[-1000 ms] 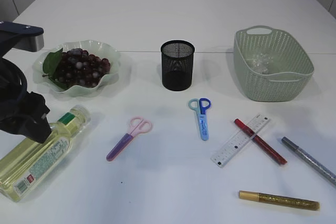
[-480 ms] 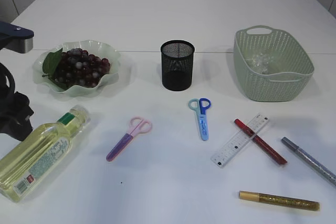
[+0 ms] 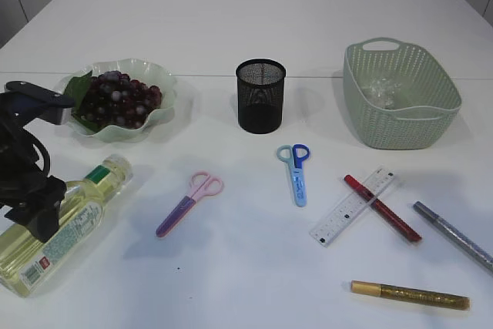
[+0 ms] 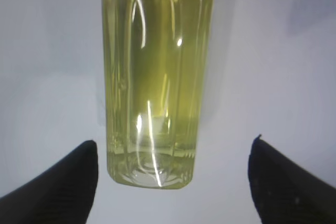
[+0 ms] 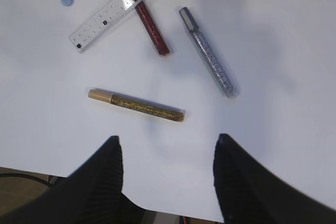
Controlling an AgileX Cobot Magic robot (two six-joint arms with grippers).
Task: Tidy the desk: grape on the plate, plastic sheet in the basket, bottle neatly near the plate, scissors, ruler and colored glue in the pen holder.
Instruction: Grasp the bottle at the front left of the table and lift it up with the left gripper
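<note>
A bottle (image 3: 65,221) of yellow liquid lies on its side at the front left, cap toward the plate (image 3: 166,105) of grape (image 3: 115,99). My left gripper (image 3: 40,219) hovers over the bottle's lower body. In the left wrist view the bottle (image 4: 152,77) lies between the left gripper's (image 4: 173,141) wide open jaws, clear of both. Pink scissors (image 3: 190,203), blue scissors (image 3: 295,171), ruler (image 3: 353,204) and red (image 3: 381,207), silver (image 3: 453,235) and gold glue (image 3: 409,294) lie on the table. My right gripper (image 5: 168,139) hangs open and empty, nearer than the gold glue (image 5: 136,105).
The black mesh pen holder (image 3: 260,95) stands mid-table. The green basket (image 3: 400,125) at the back right holds the clear plastic sheet (image 3: 381,90). In the right wrist view the red glue (image 5: 143,11) lies across the ruler (image 5: 105,19), beside the silver glue (image 5: 208,51).
My left arm swung out to the left, then came back lower along the bottle with its jaws spread wider. The bottle and the other things have not moved.
</note>
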